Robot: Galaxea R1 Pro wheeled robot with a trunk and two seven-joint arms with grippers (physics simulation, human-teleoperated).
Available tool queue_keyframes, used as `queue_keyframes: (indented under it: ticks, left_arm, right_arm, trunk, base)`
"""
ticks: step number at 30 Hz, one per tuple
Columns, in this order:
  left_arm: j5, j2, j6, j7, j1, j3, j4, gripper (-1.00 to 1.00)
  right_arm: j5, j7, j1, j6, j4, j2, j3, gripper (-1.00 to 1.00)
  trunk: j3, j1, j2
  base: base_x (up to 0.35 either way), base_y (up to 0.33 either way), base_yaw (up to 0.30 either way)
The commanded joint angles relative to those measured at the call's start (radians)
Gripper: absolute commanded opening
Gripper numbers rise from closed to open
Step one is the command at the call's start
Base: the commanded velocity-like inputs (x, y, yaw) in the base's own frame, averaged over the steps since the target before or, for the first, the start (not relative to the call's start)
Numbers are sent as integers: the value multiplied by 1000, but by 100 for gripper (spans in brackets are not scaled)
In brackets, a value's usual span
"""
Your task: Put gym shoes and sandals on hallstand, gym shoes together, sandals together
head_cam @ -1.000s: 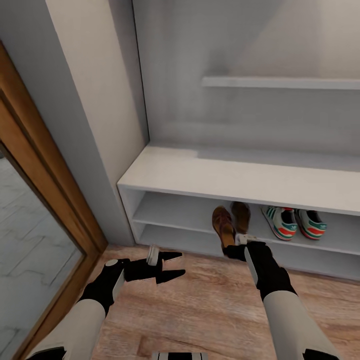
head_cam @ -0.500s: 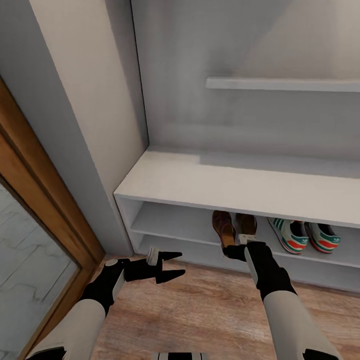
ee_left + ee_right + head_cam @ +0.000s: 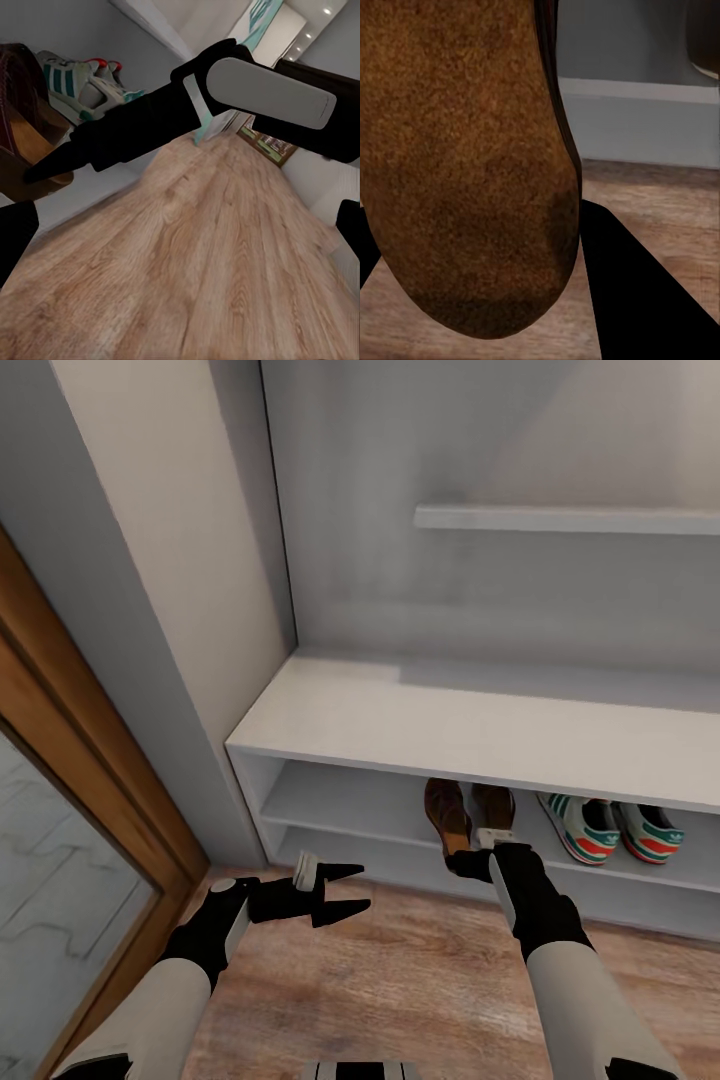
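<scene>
My right gripper (image 3: 470, 857) is clamped on a sandal's (image 3: 447, 815) heel, lower centre, half into the hallstand's (image 3: 420, 725) upper cubby beside the other sandal (image 3: 494, 806); 2 gym shoes (image 3: 612, 828) sit to its right. Left gripper (image 3: 340, 890) hangs apart, empty. Risk: I release early, overhanging heel tips it onto the floor (image 3: 400, 980).

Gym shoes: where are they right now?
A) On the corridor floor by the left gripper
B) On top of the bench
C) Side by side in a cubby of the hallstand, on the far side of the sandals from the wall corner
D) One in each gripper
C: the head view shows the gym shoes side by side on a cubby shelf of the hallstand, beside the sandals.
</scene>
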Motion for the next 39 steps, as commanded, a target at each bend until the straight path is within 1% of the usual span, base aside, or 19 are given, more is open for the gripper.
queue_keyframes:
  ticks: [1, 13, 19, 26, 32, 39]
  left_arm:
    - [-9, -2, 3, -6, -1, 8, -1, 100]
    - [-9, -2, 3, -7, -1, 8, -1, 100]
    - [-9, -2, 3, -6, -1, 8, -1, 100]
    - [-8, -2, 3, -6, -1, 8, -1, 100]
    - [-8, -3, 3, -6, -1, 7, -1, 100]
    - [-8, -3, 3, -6, -1, 8, -1, 100]
  right_arm:
    - [7, 8, -1, 4, -1, 1, -4, -100]
    - [7, 8, -1, 4, -1, 1, -5, -100]
    - [7, 8, -1, 4, -1, 1, -4, -100]
    - [7, 8, -1, 4, -1, 1, -4, -100]
    - [7, 8, -1, 4, -1, 1, -4, -100]
    - [7, 8, -1, 4, -1, 1, -4, -100]
  trunk:
    - [-5, 0, -1]
    - [-5, 0, -1]
    - [-5, 0, -1]
    - [-5, 0, -1]
    - [-5, 0, -1]
    - [-5, 0, -1]
  base:
    - [0, 0, 0]
    - [0, 0, 0]
    - [182, 0, 0]
    - [29, 0, 0]
    - [156, 0, 0]
    - [20, 0, 0]
